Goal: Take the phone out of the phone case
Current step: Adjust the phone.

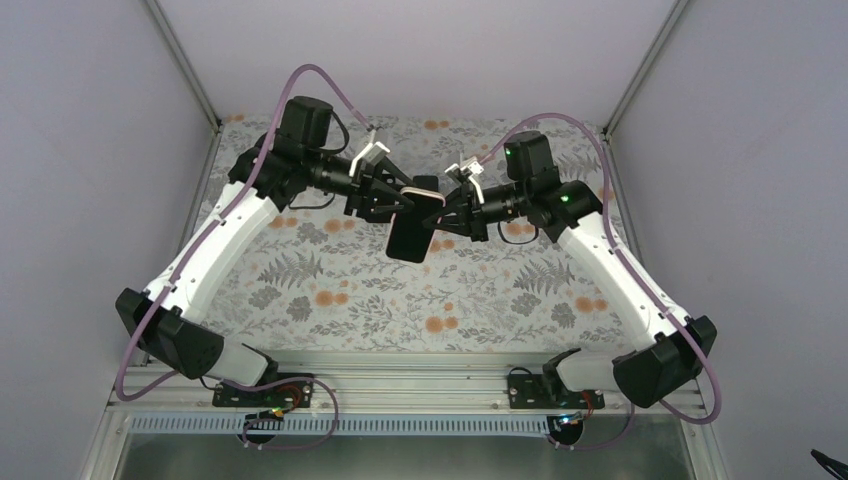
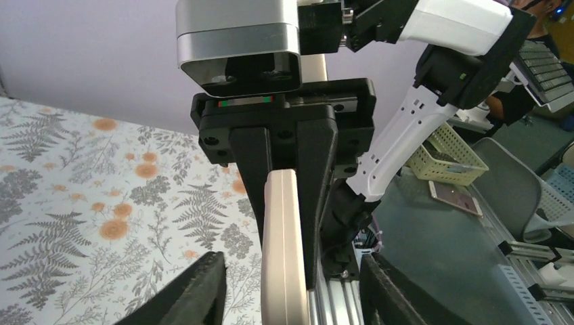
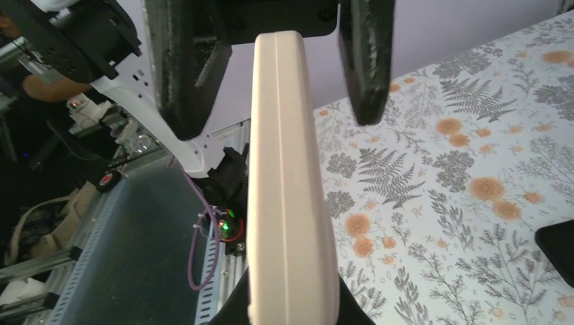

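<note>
A beige phone case [image 1: 427,193] hangs in the air between the two arms, seen edge-on in the left wrist view [image 2: 283,250] and the right wrist view [image 3: 291,183]. My right gripper [image 1: 447,207] is shut on one end of it [image 3: 291,313]. My left gripper [image 1: 398,197] is open, its fingers [image 2: 196,291] spread wide either side of the other end without touching it. A black flat phone [image 1: 409,240] lies on the table just below, and its corner shows in the right wrist view [image 3: 559,248]. I cannot tell from the edge-on views whether the held case holds anything.
The table has a floral cloth [image 1: 330,290]. Grey walls close in the back and both sides. An aluminium rail [image 1: 400,395] with the arm bases runs along the near edge.
</note>
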Robot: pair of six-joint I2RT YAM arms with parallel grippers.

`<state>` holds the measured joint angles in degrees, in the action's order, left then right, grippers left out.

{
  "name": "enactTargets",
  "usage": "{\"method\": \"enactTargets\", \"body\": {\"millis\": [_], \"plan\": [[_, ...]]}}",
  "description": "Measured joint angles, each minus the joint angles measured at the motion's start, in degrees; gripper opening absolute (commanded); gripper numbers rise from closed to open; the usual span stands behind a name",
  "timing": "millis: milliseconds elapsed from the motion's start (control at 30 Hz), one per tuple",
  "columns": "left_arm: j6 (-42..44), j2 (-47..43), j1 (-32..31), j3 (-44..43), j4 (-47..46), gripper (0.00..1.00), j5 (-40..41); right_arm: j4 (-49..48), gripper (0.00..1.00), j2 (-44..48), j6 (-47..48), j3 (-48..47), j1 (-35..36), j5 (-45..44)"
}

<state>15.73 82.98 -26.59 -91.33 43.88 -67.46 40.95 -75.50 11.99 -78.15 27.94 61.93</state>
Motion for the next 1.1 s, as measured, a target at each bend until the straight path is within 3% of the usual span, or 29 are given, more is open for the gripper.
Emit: {"method": "enactTargets", "body": {"millis": [400,467,533,633,667,833,1100], "plan": [[-1.44,0.24,-0.92,1.92,-1.49,0.09,2.4,1.11,0.04,-0.68,1.81,-1.01,1.55,-5.66],[-1.31,0.24,-0.9,2.36,-1.81,0.04,2.01,1.36,0.08,-0.68,1.77,-1.11,1.62,-5.75],[-1.49,0.24,-0.85,2.51,-2.14,0.03,1.55,1.53,0.16,-0.68,1.75,-1.11,1.62,-5.68],[-2.73,0.24,-0.48,2.78,-2.73,0.02,0.52,1.05,0.44,-0.7,1.64,-1.53,1.62,-5.68],[-3.43,0.24,-0.09,2.99,-3.02,0.02,-0.11,0.63,0.48,-0.7,1.22,-1.86,1.62,-5.68],[-8.31,0.52,2.12,4.0,-6.23,0.02,-2.62,-2.78,0.49,-0.7,-0.81,-2.69,1.6,-5.18],[-14.97,0.55,3.98,5.44,-12.13,0.02,-4.24,-9.77,0.43,-3.3,-8.26,-2.67,1.55,-2.36]]}}
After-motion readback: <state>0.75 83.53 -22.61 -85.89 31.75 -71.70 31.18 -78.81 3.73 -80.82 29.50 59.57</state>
